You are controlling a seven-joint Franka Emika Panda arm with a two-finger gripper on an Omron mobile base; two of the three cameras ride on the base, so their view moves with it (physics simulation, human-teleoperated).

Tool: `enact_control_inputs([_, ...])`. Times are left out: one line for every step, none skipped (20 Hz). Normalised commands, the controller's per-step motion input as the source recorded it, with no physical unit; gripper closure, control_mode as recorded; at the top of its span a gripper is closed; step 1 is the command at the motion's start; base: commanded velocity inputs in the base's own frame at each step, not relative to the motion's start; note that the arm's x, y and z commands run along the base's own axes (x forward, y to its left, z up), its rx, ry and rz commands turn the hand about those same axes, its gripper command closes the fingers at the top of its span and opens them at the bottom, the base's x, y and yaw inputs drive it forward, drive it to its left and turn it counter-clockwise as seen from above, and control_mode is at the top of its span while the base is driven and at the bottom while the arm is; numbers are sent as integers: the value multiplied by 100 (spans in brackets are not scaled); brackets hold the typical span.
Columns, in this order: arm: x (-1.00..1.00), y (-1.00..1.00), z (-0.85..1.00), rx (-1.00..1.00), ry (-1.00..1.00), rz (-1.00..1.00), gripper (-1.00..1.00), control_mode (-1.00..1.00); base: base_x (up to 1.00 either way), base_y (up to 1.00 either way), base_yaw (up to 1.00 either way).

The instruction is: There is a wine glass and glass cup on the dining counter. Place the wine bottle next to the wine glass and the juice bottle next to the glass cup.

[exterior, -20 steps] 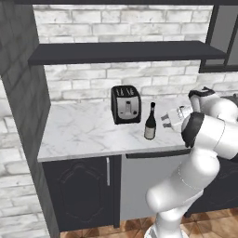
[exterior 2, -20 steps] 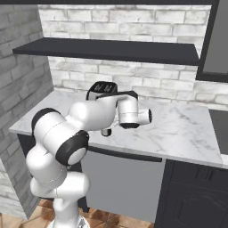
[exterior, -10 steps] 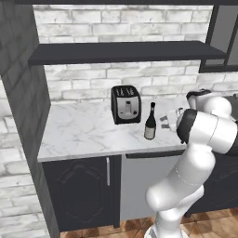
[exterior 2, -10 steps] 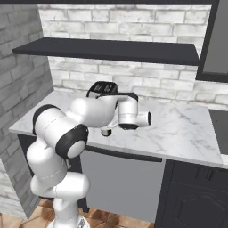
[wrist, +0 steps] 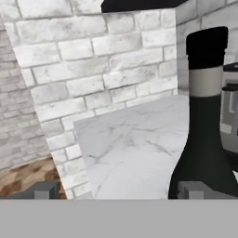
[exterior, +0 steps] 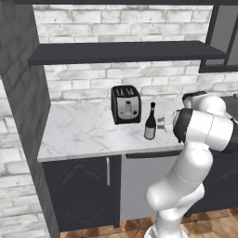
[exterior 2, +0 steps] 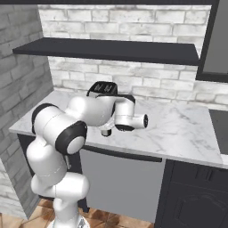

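Brick-wall counter (exterior: 83, 135) still has the wine bottle (exterior: 150, 122) standing at the toaster's (exterior: 125, 104) 4 o'clock, open pincer (exterior: 162, 123) just beside it, so nothing's delivered yet.

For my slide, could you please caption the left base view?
Open fingers beside the upright wine bottle, near a toaster.

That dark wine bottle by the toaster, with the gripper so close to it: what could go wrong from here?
The wine bottle stands upright, tall and narrow. In the hand view it sits off to one side, in front of one fingertip instead of between the two, so the open gripper might nudge it over. The toaster stands just behind, so a pushed bottle could knock against it.
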Motion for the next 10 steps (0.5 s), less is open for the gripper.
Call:
enact_control_inputs([12, 0, -21, 0, 0, -6, -100, -100, 0, 0, 0])
enact_control_inputs([16, 0, -21, 0, 0, -6, -100, -100, 0, 0, 0])
enact_control_inputs([17, 0, -21, 0, 0, -6, -100, -100, 0, 0, 0])
enact_control_inputs([16, 0, -19, 0, 0, -6, -100, -100, 0, 0, 0])
enact_control_inputs([16, 0, -17, 0, 0, -6, -100, -100, 0, 0, 0])
enact_control_inputs([12, 0, -11, 0, 0, -4, -100, -100, 0, 0, 0])
enact_control_inputs([16, 0, -12, 0, 0, -5, -100, -100, 0, 0, 0])
enact_control_inputs([13, -1, -1, 0, 0, -5, -100, -100, 0, 0, 0])
enact_control_inputs([16, -1, -3, 0, 0, -5, -100, -100, 0, 0, 0])
enact_control_inputs([29, 0, -4, 0, 0, -7, -100, -100, 0, 0, 0])
